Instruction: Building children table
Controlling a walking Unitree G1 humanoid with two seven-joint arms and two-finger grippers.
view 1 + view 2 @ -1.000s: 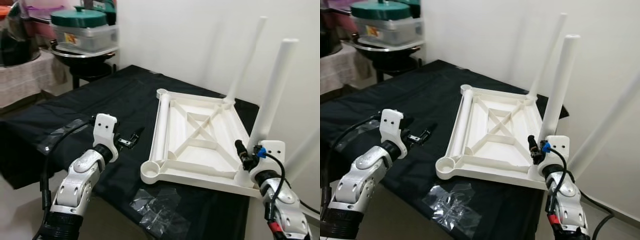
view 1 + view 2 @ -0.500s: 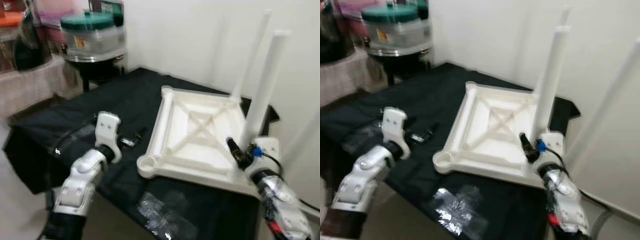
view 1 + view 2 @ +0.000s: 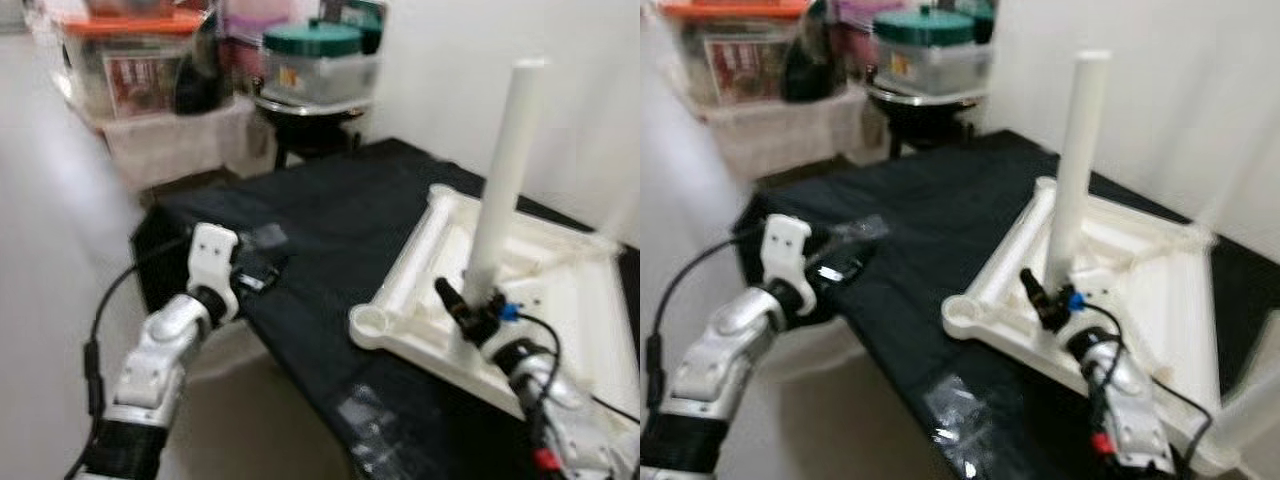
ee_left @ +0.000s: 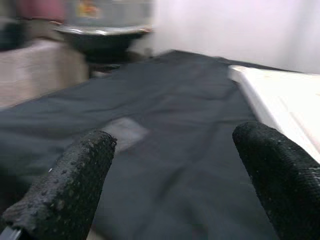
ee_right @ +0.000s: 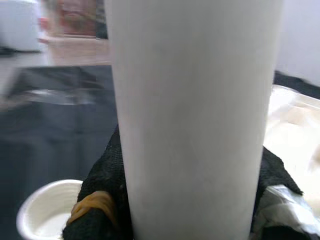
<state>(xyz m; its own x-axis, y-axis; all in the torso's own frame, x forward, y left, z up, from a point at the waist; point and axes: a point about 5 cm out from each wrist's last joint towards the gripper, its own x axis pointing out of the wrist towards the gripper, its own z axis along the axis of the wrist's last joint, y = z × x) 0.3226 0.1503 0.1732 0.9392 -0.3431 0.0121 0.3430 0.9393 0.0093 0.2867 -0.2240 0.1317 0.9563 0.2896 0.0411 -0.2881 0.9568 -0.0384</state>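
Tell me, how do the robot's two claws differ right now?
The right gripper is shut on the upright white leg over the upturned white tabletop; the left gripper is open and holds nothing. The right works at the tabletop, the left hovers over the black cloth. Both have black fingers.

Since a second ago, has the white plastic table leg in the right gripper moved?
Yes. Against the upturned white tabletop, the white leg in the right gripper shifted from the near-right corner toward the empty socket.

Upturned tabletop (image 3: 560,290) on cloth (image 3: 340,220), bins (image 3: 320,62) behind.
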